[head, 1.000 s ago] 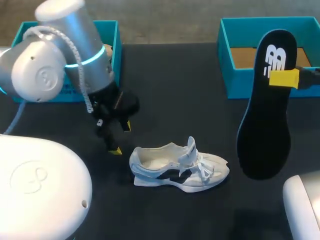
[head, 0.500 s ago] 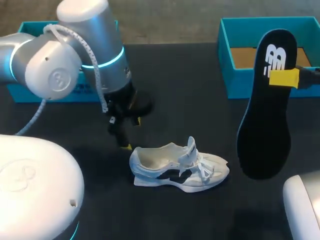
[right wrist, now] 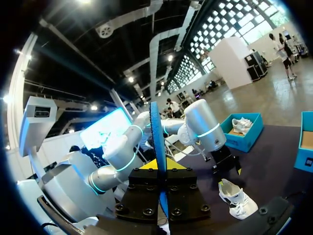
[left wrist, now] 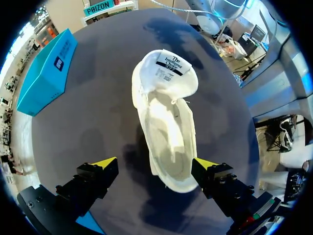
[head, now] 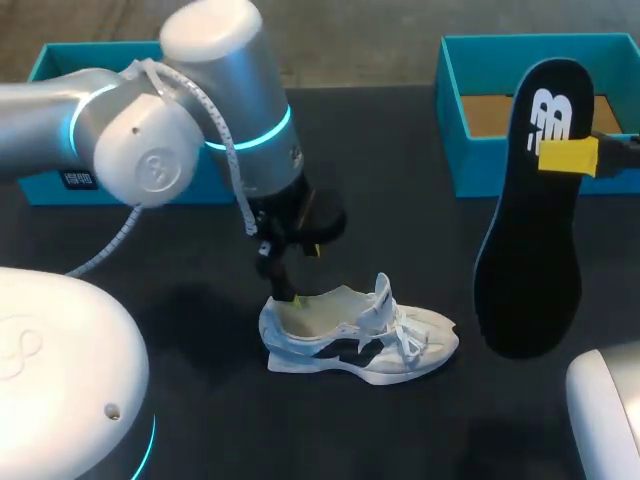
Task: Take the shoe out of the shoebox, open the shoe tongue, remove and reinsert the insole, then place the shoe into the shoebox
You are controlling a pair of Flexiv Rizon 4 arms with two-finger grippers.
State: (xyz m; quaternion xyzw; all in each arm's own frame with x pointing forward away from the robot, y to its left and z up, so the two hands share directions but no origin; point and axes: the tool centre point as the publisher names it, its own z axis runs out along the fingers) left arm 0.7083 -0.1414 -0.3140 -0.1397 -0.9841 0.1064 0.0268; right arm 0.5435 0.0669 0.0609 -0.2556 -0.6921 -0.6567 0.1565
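I read this as a robotics lab, a work cell laid out for handling trials. The silver metal left arm (head: 170, 130), with a glowing cyan joint ring and a loose white cable, reaches over a plain matte black desk (head: 400, 140). A smooth white moulded robot housing (head: 60, 370) sits at the near corner. Each tool has bright yellow fingertips: the left tool (left wrist: 154, 163) stands wide apart, and the right tool (head: 568, 157) is clamped on a flat black foam insole (head: 528, 260). The props are an open teal cardboard shoebox (head: 455, 130), a second teal box (head: 50, 55) and white mesh trainers (head: 355, 335).
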